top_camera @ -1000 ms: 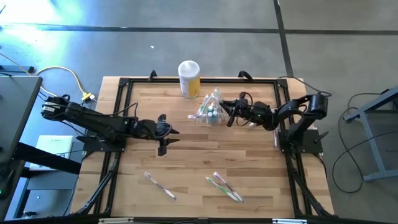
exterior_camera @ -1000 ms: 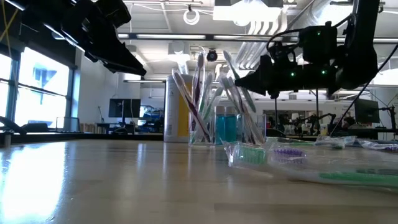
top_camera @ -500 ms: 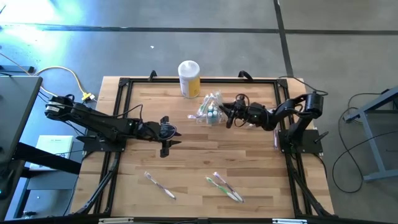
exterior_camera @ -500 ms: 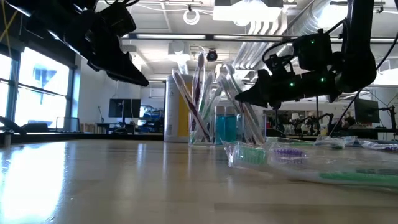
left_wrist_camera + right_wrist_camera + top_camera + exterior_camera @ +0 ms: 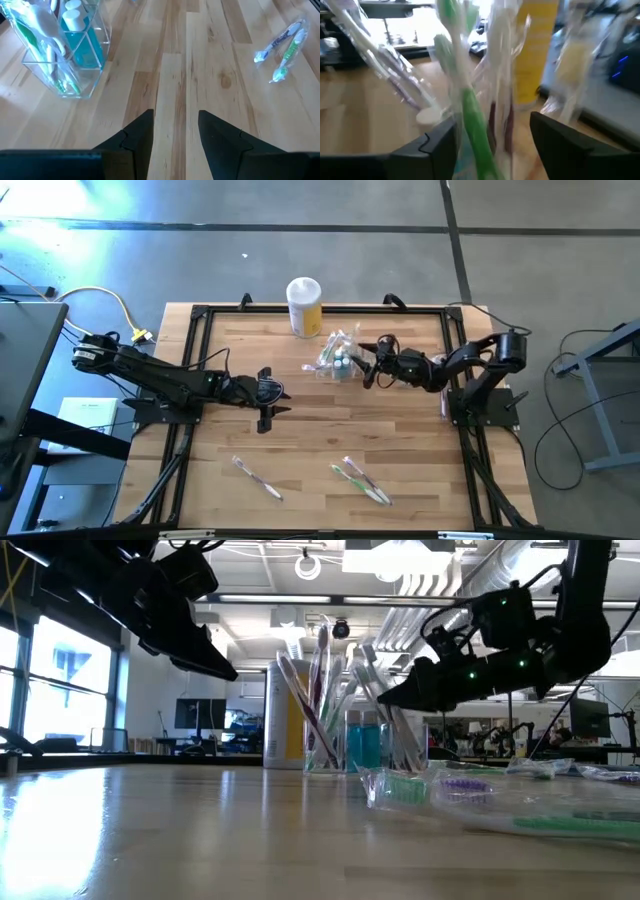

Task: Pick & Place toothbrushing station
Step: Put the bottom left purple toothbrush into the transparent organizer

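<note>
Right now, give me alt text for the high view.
The right gripper is open beside the clear toothbrushing station near the yellow canister. The left gripper hangs mid-table; wrapped toothbrushes lie along the near edge.

The left gripper (image 5: 268, 392) hovered near table centre with fingers parted, while the right gripper (image 5: 366, 364), jaws spread, reached toward nine o'clock.

We found the toothbrushing station (image 5: 338, 358) standing on the counter (image 5: 300, 440) toward its far edge, just right of the canister (image 5: 304, 306). The right claw (image 5: 371, 364) sat immediately to its right, the left claw (image 5: 268, 398) well apart to its left. Loose toothbrushes (image 5: 360, 480) lay near the front edge.
</note>
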